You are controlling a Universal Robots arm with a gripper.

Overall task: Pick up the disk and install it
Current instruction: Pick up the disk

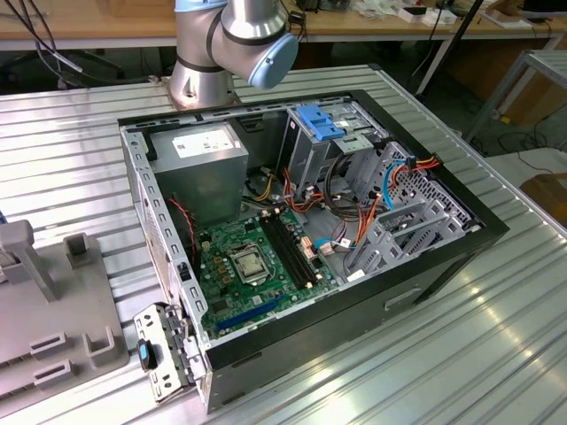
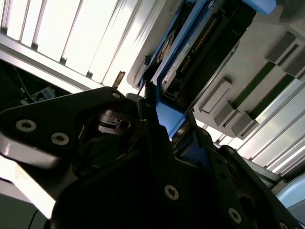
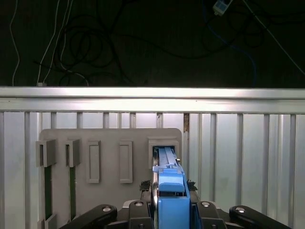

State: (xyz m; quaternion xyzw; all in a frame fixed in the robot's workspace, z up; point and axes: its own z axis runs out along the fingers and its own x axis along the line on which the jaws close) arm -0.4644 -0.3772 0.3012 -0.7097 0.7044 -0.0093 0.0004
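One disk (image 3: 166,160) stands on edge in the end slot of a grey holder (image 3: 109,140), which lies near an edge of the ribbed metal table (image 3: 238,143). In both wrist views the gripper (image 3: 172,193) sits astride the disk's upper end. Its black fingers (image 3: 154,195) press against the blue rails on either side, so it looks clamped on the disk rather than merely straddling it. The disk's lower end looks to be down in the slot; whether it is lifted at all I cannot tell. Two slots at the holder's other end carry thin green boards (image 3: 47,183), and the two between are bare.

In the exterior view the open computer case (image 1: 354,332) takes the middle of the table, with a metal cage and its blue latch (image 1: 321,122) towards the case's far wall.

By my reading the pick-up half of the task is in hand and the installing half is not begun: the disk is gripped but not clear of its holder. Getting it out would call for a pull straight along the slot, so the rails do not bind on the walls. It would also need a grip firm enough that the disk does not tilt.
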